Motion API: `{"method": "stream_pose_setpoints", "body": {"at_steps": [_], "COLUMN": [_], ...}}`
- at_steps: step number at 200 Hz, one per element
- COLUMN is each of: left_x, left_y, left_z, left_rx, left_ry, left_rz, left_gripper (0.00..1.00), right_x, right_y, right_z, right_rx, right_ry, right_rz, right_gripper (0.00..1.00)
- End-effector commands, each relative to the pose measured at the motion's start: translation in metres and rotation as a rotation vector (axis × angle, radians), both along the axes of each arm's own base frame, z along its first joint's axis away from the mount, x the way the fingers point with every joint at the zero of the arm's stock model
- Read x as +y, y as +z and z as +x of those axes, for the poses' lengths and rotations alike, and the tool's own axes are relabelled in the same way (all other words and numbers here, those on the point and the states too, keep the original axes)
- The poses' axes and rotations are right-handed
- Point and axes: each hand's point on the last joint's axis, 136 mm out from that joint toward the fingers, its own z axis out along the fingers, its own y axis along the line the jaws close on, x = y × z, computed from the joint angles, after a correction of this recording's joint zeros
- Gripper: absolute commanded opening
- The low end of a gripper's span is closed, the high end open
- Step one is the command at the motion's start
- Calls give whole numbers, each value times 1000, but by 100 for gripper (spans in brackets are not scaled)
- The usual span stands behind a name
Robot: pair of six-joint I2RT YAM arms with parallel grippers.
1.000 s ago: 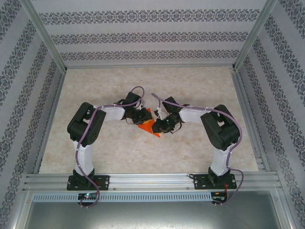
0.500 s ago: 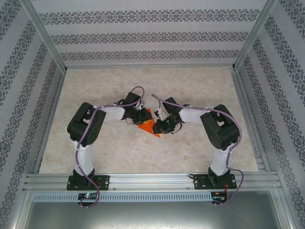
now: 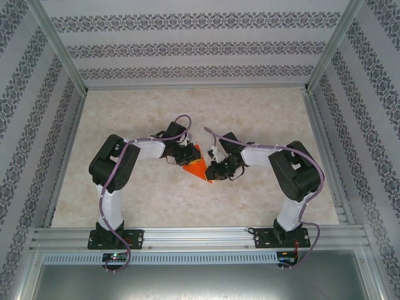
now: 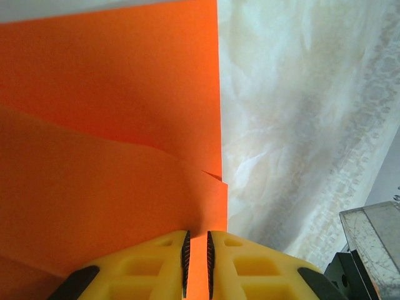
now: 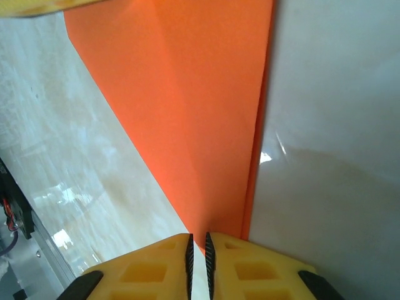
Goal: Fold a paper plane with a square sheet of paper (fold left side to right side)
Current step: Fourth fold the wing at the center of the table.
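Left gripper (image 3: 181,156) and right gripper (image 3: 213,170) face each other low over the table (image 3: 262,112). Each has its jaws drawn nearly together on the orange paper (image 3: 197,164), pressing it to the table.

From the left wrist we see the paper spread wide ahead of the fingers, with a thin strip of it showing between the pads. A crease (image 4: 94,132) slants across it just ahead of that strip and ends in a small step (image 4: 219,179) at the paper's edge.

From the right wrist we see the paper narrow toward the right gripper, with its point running in between the pads. A doubled layer (image 5: 255,169) shows along one side.

We judge the left-to-right fold is in hand, with the side already over and the paper pressed down on the table. The next move calls for the right gripper to slide off past the point while the left stays on the paper.
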Motion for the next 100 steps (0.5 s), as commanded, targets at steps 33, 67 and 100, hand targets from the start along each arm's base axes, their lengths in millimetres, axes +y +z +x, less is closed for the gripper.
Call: {"method": "stream_pose_setpoints", "body": {"at_steps": [33,67,100], "left_x": [23,22,21], "left_y": [-31,-29,-25], "left_z": [-7,-7,-6], "left_rx": [48,46,40], "left_ry": [42,42,44], "left_rz": [120,112,103], "left_gripper": [20,20,20], "right_x": [-42,-34,-16], "right_y": [-18,14,60], "right_z": [-61,-44,-17], "right_rx": [217,116,7], "right_ry": [28,-6,-60], "right_rz": [-165,-84,61], "right_gripper": [16,12,8]}}
